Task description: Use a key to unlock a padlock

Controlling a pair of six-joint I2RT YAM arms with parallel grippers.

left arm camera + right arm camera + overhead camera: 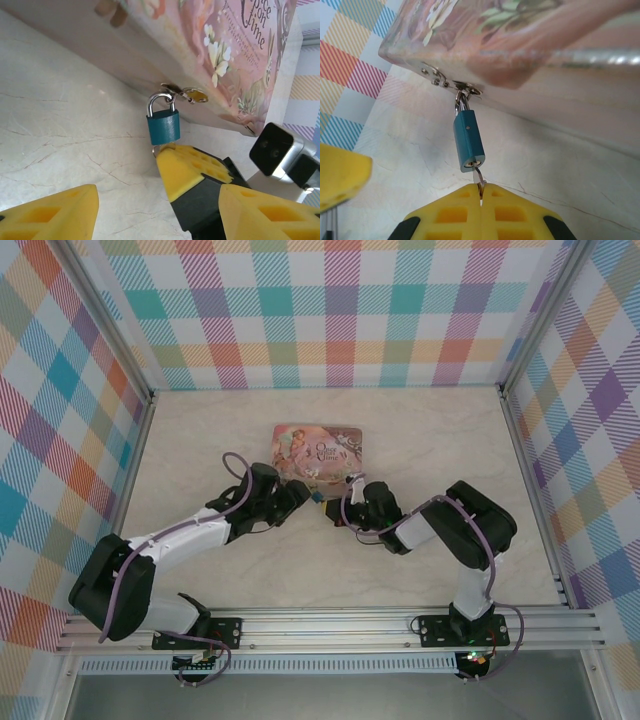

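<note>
While your right tool [481,192] pinches the key [479,178], its blade runs in line with the long axis of the padlock [468,141], tip at the keyhole; the padlock hangs from the hasp of the tin [530,40], your left tool [297,496] open alongside.

Top view's bright, even, diffuse; just soft shadows on the pale marbled tabletop [320,575]. Left wrist cam: my yellow padded fingertips [47,215] blur up close, small teal-bodied padlock [163,126] sharp. Right wrist cam: pink illustrated tin box [520,45] goes soft near the lens, glare streak along its rim.
</note>
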